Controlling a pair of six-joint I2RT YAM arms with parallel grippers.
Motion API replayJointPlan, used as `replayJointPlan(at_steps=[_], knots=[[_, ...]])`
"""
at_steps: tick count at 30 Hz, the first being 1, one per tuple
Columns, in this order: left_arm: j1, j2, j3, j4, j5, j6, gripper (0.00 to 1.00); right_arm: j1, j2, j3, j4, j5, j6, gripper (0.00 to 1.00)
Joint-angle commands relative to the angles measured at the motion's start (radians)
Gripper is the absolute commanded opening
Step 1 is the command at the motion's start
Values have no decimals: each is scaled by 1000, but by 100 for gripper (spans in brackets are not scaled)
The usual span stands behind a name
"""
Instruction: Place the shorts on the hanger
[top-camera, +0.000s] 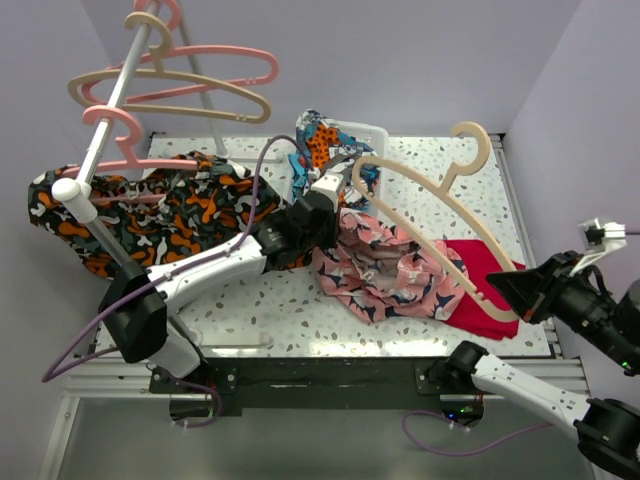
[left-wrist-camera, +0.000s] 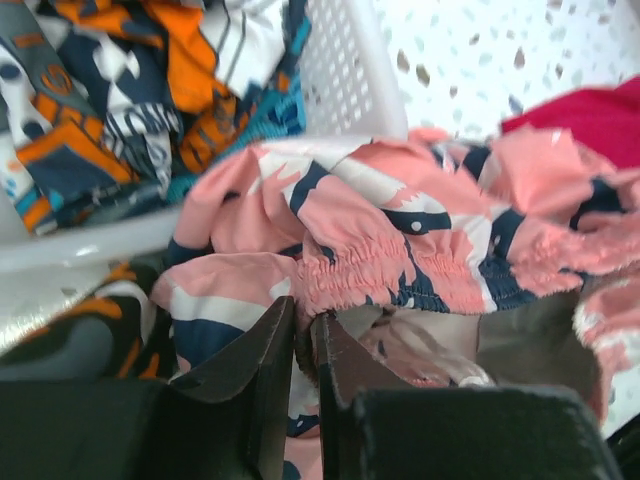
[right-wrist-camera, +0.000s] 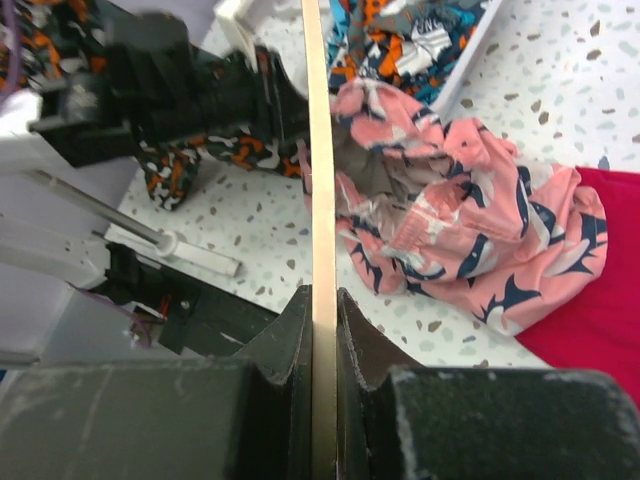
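Note:
The salmon-pink shorts (top-camera: 385, 268) with navy and white print lie crumpled on the table's middle. My left gripper (top-camera: 333, 192) is shut on their elastic waistband (left-wrist-camera: 370, 275) at the upper left edge, next to the white basket. My right gripper (top-camera: 510, 290) is shut on the lower arm of the beige hanger (top-camera: 420, 200), which slants over the shorts with its hook up at the back right. In the right wrist view the hanger (right-wrist-camera: 320, 180) runs straight up from my jaws past the shorts (right-wrist-camera: 470, 230).
A white basket (left-wrist-camera: 345, 80) of patterned clothes stands behind the shorts. A plain red cloth (top-camera: 485, 270) lies under their right side. A black-orange-white garment (top-camera: 150, 205) hangs at the left on a white rail (top-camera: 105, 110) with pink and beige hangers (top-camera: 190, 75).

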Motion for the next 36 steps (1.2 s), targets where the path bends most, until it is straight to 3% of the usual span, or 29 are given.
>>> replayJointPlan(at_steps=[1,10,25,36], knots=[[45,52,152,8,-37,46,18,-2,-4,-45,-216,-23,10,0],[71,161,269,-21,-20,63,17,-2,-47,-176,-217,-55,25,0],[75,141,260,-19,-41,97,18,-2,-56,-274,-216,15,-22,0],[54,82,238,37,74,243,21,-2,-29,-366,-115,-44,-96,0]])
